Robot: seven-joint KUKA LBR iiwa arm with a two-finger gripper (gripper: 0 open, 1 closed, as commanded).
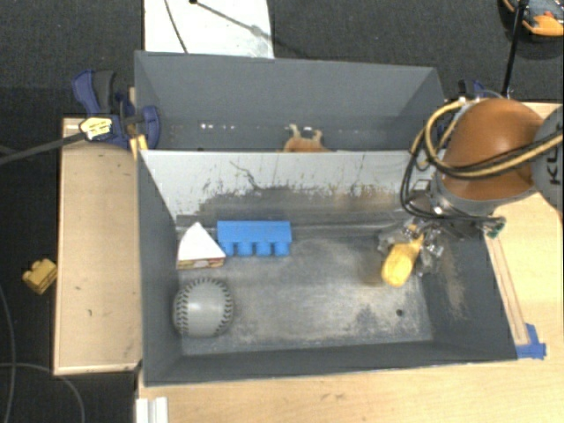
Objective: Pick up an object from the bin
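The grey metal bin (291,373) takes up the middle of the scene, its floor scuffed and mostly bare. The arm (529,161) comes in over the bin's right rim, its wrist under a rounded orange cover (485,144) looped with cables. On the left of the floor, against the far wall, lies a blue block (254,238) with a ridged near face. Nearer, in the left near corner, sits a grey ball (203,307) with seam lines. A white wedge (199,247) with an orange lower edge stands just left of the block and touching it. On the right of the floor, in its far half and well apart from those three, lies a yellow oblong piece (398,265), tilted with its upper end to the far right. The gripper (417,243) hangs below the cover, right at that upper end, so the piece lies just near and left of it. How far the gripper is open, and whether it grips the piece, cannot be told.
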